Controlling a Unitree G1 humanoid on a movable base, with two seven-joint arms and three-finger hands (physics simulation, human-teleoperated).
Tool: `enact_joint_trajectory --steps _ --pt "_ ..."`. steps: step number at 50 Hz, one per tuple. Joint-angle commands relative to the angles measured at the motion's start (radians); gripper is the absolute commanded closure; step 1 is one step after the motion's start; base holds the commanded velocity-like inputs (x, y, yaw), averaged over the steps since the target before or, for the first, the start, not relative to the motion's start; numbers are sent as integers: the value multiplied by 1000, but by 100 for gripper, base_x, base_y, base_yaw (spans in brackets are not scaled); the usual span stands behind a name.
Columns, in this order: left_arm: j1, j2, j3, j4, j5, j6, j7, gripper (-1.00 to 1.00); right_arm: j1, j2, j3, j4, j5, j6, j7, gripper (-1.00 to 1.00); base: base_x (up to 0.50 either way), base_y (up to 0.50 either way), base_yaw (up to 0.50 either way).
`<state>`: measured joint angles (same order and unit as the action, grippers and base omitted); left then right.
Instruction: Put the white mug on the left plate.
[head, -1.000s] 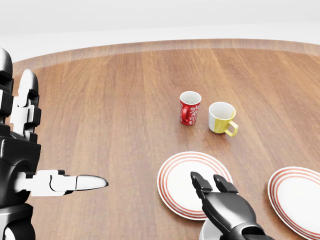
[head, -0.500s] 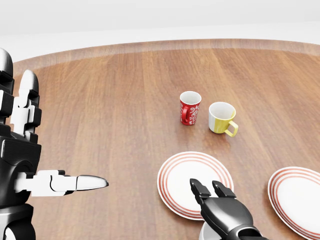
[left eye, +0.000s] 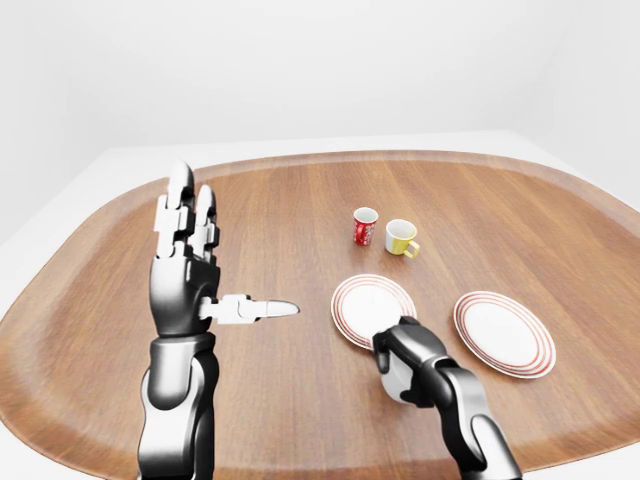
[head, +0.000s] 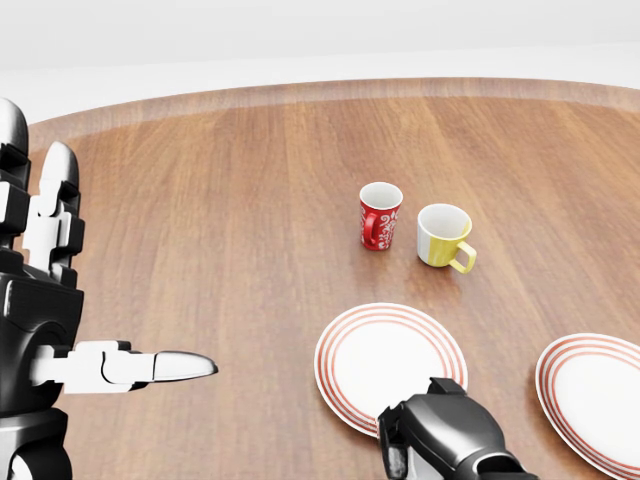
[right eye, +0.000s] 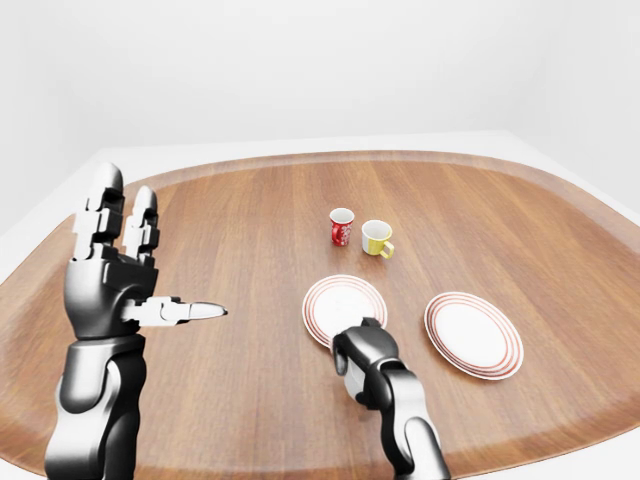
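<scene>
Wood table (left eye: 300, 400): our right hand (left eye: 408, 355) is wrapped around white mug (left eye: 398, 380), just below left plate (left eye: 350, 296) in left-eye view; left hand (left eye: 185, 270) splayed apart, farther off.

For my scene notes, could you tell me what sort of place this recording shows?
Probably a bare simulated dining or tabletop test scene: a large rounded wooden table set with two red-rimmed plates and red and yellow mugs, with plain white walls around.
</scene>
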<state>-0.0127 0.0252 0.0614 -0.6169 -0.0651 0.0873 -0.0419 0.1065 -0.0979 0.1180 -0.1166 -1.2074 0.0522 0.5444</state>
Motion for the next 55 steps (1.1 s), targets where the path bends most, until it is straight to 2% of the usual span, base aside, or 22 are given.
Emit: enact_joint_trajectory --steps 1,3,4,5,12,19,31,41,45,46,48,53,55 --pt "1 0 -2 4 2 0 0 -100 -6 2 -13 -64 7 -18 55 100 0 0 0" --pt "4 -1 -3 10 3 0 -2 -100 -14 7 -19 -92 27 -12 93 100 0 0 0" --pt "4 -1 -2 9 3 0 -2 -100 -15 19 -23 -116 61 3 136 100 0 0 0" --pt "4 -1 -2 11 3 0 -2 -100 -7 36 -22 -149 97 35 154 100 0 0 0" --pt "3 -1 -4 6 4 0 -1 -100 -49 62 2 -350 221 35 154 100 0 0 0" --pt "4 -1 -4 9 5 0 -1 -100 -84 65 27 -429 273 35 154 100 0 0 0" --pt "2 -2 -5 6 4 0 0 -100 -235 66 29 -496 308 35 154 100 0 0 0" --pt "4 -2 -5 1 4 0 0 -100 -398 19 -61 -317 375 35 154 100 0 0 0" --pt "8 -3 -7 6 5 0 -1 -100 -524 -19 -111 -158 427 35 154 100 0 0 0" --pt "5 -2 -6 4 5 0 -1 -100 -597 -41 -135 -53 447 35 154 100 0 0 0" --pt "7 -2 -6 7 5 0 -1 -100 -667 -81 -143 71 444 35 154 100 0 0 0" --pt "5 -2 -4 9 3 0 -1 -100 -741 -130 -149 250 403 35 154 100 0 0 0" --pt "8 -2 -6 9 4 0 -2 -100 -773 -140 -154 319 389 35 118 100 0 0 0"
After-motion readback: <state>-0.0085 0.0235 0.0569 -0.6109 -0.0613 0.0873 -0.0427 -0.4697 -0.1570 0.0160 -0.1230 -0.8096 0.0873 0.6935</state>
